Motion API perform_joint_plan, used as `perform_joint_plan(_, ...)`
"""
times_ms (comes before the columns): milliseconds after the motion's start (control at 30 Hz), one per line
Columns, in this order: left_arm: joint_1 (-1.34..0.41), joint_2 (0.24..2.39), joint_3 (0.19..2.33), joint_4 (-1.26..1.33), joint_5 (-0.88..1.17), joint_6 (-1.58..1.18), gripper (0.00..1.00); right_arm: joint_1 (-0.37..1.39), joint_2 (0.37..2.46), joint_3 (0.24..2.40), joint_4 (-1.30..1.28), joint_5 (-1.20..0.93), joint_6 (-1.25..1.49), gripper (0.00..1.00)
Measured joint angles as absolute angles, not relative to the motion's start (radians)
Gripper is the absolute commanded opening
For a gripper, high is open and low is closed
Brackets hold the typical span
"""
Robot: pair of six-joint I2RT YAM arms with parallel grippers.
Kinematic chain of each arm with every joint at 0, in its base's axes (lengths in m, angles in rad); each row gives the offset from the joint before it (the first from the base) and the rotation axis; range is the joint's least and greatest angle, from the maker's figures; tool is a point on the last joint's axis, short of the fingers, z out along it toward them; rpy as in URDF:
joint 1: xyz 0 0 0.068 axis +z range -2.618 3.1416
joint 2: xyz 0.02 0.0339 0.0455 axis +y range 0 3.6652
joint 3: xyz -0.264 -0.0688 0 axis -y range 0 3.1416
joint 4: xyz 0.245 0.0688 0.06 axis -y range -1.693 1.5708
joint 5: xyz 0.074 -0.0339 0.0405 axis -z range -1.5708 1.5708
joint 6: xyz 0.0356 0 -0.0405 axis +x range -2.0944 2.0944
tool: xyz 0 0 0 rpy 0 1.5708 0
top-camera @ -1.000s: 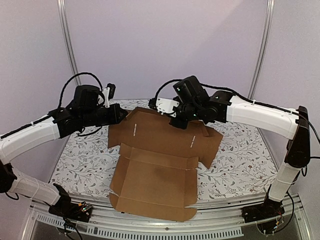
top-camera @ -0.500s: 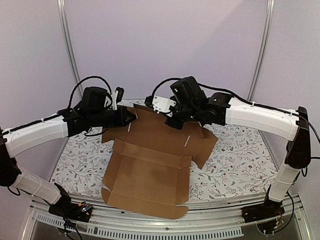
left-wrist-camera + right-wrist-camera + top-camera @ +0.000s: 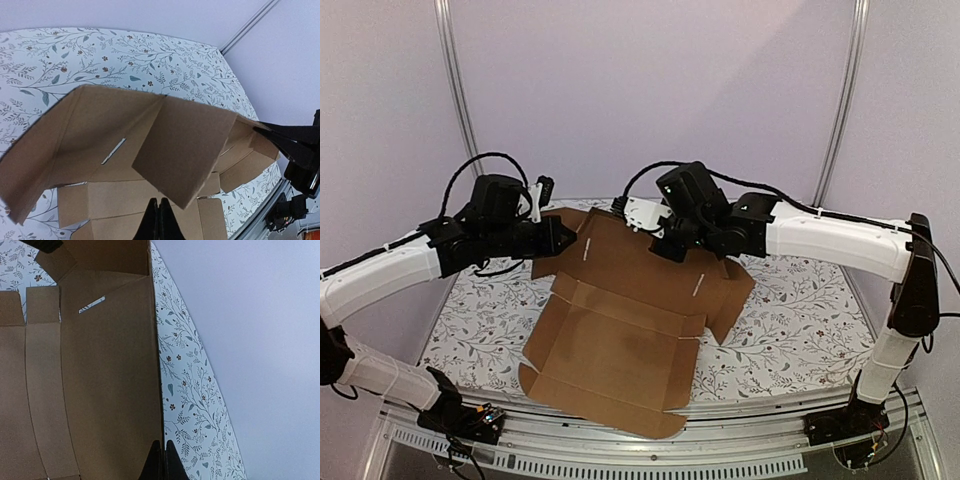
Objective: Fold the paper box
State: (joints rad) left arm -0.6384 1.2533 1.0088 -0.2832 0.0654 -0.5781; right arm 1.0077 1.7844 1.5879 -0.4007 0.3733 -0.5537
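Tightly, right gripper [image 3: 162, 447] pinching the paper box [image 3: 620, 345] edge, left gripper [image 3: 157, 202] pressed together beside a raised flap [image 3: 185, 145]

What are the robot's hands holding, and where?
Right gripper: jaws pinch the paper box by its far edge. Left gripper: jaws shut, gripping nothing, by a raised flap.

The paper box [image 3: 620, 345] lies on the table's [image 3: 790, 330] middle, reaching its near edge.
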Motion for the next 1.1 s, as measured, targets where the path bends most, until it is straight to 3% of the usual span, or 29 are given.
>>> perform_joint_plan(400, -0.638, 1.119, 0.839, -0.390, 0.042, -0.604, 0.06, 1.005, 1.779, 1.554, -0.392, 0.435, -0.519, 0.00)
perform_joint_plan(1100, -0.638, 1.064, 0.756, -0.380, -0.159, -0.648, 0.04, 0.996, 1.571, 1.486, -0.420, 0.275, -0.376, 0.00)
